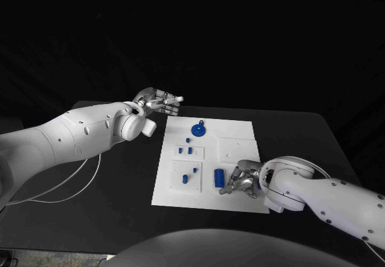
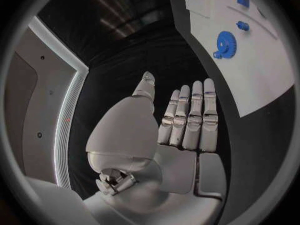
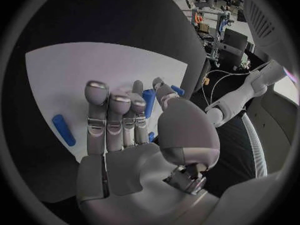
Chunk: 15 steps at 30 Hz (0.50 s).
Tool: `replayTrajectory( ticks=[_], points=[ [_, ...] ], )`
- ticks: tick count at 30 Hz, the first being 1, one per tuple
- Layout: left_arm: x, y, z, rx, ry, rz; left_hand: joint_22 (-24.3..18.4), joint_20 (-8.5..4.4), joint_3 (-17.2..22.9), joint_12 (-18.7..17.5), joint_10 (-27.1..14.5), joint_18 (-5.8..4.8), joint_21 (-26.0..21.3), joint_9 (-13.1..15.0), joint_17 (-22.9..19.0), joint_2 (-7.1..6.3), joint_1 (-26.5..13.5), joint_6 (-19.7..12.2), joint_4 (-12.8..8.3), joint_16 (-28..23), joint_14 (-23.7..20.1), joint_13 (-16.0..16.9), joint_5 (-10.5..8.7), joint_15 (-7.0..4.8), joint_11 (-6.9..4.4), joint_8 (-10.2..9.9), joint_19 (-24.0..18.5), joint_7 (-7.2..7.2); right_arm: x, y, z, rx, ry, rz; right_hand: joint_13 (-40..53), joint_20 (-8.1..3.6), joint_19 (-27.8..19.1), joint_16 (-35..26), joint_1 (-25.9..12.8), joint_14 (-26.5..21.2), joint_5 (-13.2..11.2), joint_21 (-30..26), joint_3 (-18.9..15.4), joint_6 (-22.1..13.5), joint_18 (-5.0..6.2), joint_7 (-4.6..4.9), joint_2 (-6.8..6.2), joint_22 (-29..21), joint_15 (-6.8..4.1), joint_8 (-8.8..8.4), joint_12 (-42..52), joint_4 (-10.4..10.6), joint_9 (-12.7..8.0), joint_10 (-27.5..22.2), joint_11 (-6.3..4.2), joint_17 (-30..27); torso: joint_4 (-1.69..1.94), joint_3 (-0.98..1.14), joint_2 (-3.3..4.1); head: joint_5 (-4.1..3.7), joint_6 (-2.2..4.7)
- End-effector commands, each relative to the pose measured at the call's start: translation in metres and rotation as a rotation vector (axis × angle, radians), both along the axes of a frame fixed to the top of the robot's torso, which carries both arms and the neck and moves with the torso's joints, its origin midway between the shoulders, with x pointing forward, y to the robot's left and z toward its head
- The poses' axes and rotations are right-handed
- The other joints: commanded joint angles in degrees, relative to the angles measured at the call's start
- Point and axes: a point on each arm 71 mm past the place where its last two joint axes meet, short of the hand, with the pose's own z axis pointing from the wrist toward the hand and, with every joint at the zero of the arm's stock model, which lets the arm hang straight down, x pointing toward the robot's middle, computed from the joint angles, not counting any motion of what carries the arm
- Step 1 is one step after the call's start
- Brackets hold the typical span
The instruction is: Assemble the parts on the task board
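Right hand (image 1: 242,181) hovers low over the near right part of the task board (image 1: 241,203), fingers curled in side by side, holding nothing; a blue cylinder (image 1: 219,177) lies just beside its fingertips. Left hand (image 1: 158,102) is held open past the board's far left corner, palm empty. A blue gear (image 1: 198,130) sits on the board's far end.

The head camera looks down on the task board (image 1: 241,203) from above. 2 wrist cameras sit close behind their hands, both catching that same board.
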Motion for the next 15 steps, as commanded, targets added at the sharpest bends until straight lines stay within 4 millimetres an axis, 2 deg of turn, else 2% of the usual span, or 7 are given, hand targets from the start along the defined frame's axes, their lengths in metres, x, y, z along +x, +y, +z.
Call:
replayTrajectory(
  ticks=[1, 6, 10, 15],
  points=[
    [0.000, -0.001, 0.000, -0.010, 0.005, -0.013, -0.06, 0.18, -0.03, 0.04, -0.35, 0.14, -0.34, 0.07, -0.04, 0.52, 0.12, -0.09, -0.35, -0.26, -0.50, 0.05, 0.11, -0.07, 0.11, -0.10, -0.40, 0.03, -0.004, 0.002, 0.001, 0.027, 0.005, 0.054, 0.24, -0.32, 2.81, 0.31, 1.12, 0.10, -0.05, 0.28, -0.75, 0.27, -0.57, 0.09, -0.51, 0.22, -0.18, -0.03, 0.50, 1.60, 0.88, 0.19, 0.12, 0.15, -0.04, -0.01, 0.01, -0.20, 0.00],
    [0.000, 0.000, 0.000, -0.009, 0.004, -0.016, -0.07, 0.19, -0.03, 0.05, -0.28, 0.13, -0.35, 0.07, -0.05, 0.48, 0.11, -0.08, -0.33, -0.27, -0.54, 0.05, 0.11, -0.06, 0.09, -0.09, -0.42, 0.03, -0.008, -0.006, 0.004, 0.053, 0.009, 0.071, 0.18, -0.25, 2.85, 0.18, 1.92, 0.08, -1.69, 0.24, -0.81, 0.12, -0.57, 0.13, -0.69, 0.29, -0.15, -0.03, 0.58, 2.68, 1.66, 0.12, 0.20, 0.07, -0.01, 0.03, -0.02, -0.66, 0.00],
    [0.000, 0.002, 0.000, -0.006, 0.000, -0.015, -0.08, 0.22, -0.04, 0.04, -0.13, 0.13, -0.37, 0.08, -0.10, 0.50, 0.09, -0.09, -0.33, -0.28, -0.75, 0.05, 0.11, 0.00, 0.07, -0.09, -0.49, 0.02, -0.006, -0.022, 0.008, 0.054, 0.004, 0.060, 0.06, -0.34, 2.82, 0.11, 2.04, 0.06, -1.44, 0.17, -1.49, -0.01, -0.48, 0.17, -0.31, 0.28, -0.20, -0.06, 0.42, 3.08, 1.84, 0.01, 0.14, 0.02, -0.14, 0.00, -0.10, -0.64, 0.00],
    [0.000, 0.003, 0.002, -0.008, -0.020, -0.010, -0.04, 0.15, -0.11, 0.04, 0.33, 0.16, -0.29, 0.09, -0.08, 0.73, 0.15, 0.31, -0.48, -0.25, -0.36, 0.05, 0.17, -0.14, -0.08, -0.06, -0.34, -0.12, 0.004, -0.046, 0.020, 0.073, -0.040, 0.025, -0.23, -0.25, 2.82, 0.02, 2.41, 0.07, -1.39, 0.14, -1.23, -1.18, -0.45, 0.49, 0.83, 0.30, -0.10, -0.14, -0.01, 3.09, 0.93, -0.20, 0.30, -0.05, -0.09, 0.02, -0.16, -0.69, 0.00]
  ],
)
